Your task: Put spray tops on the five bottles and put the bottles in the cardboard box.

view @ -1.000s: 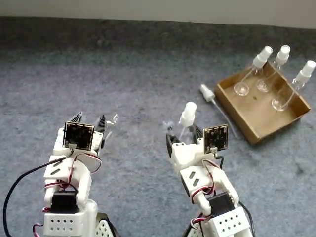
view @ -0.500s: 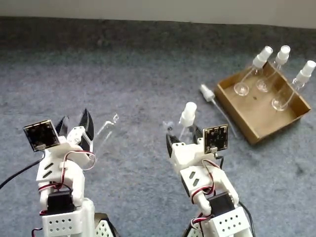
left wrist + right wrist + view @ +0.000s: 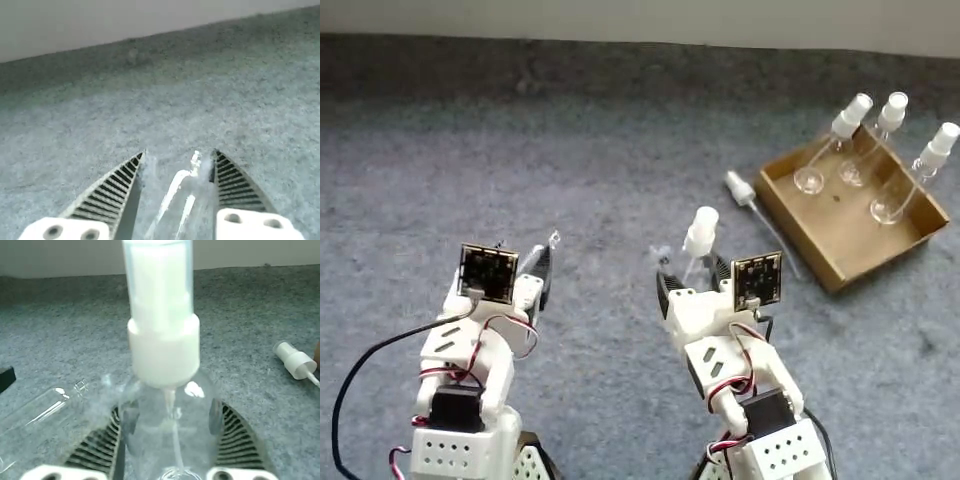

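— Where is the one with no top?

— The clear uncapped bottle (image 3: 182, 200) lies on its side on the grey carpet (image 3: 620, 130), between the fingers of the left gripper (image 3: 180, 154). Those fingers are spread. One looks to touch the bottle and the other stands off with a gap, so I would not call it pinched.

— Its long axis?

— It runs near-left to far-right, with the neck pointing away from the left arm, in line with that gripper's reach.

— And the other arm?

— The right gripper (image 3: 691, 270) is pressed onto a clear bottle with a white spray top (image 3: 701, 228), held roughly upright.

— The missing top?

— The loose white spray top (image 3: 740, 187) lies far and to the right of both grippers, just beside the near-left wall of the shallow brown cardboard box (image 3: 840, 272). Its thin tube trails along that wall. It is nearer the right arm, which is already occupied. Three capped bottles (image 3: 832, 148) stand in the box.

— So the right arm's bottle probably goes into the box first.
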`<action>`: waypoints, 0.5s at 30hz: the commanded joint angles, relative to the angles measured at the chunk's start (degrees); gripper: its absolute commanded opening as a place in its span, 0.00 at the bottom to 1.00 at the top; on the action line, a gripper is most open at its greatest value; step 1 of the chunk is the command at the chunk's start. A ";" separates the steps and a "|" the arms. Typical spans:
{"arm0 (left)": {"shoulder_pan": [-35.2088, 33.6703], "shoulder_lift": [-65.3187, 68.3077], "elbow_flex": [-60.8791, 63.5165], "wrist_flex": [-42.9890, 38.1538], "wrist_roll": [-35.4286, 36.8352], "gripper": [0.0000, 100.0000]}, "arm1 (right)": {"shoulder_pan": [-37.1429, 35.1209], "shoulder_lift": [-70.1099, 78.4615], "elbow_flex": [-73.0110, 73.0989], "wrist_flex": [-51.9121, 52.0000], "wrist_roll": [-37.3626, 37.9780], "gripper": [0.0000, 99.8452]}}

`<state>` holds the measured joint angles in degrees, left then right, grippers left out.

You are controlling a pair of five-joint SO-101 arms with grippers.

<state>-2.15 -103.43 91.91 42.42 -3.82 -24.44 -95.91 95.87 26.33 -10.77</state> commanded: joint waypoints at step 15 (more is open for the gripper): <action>2.59 -0.40 -0.22 2.11 -0.62 0.18 | -0.04 -0.66 7.16 0.04 0.35 0.13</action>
<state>-1.01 -103.43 92.18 44.35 -4.35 -24.44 -95.91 95.87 26.33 -10.77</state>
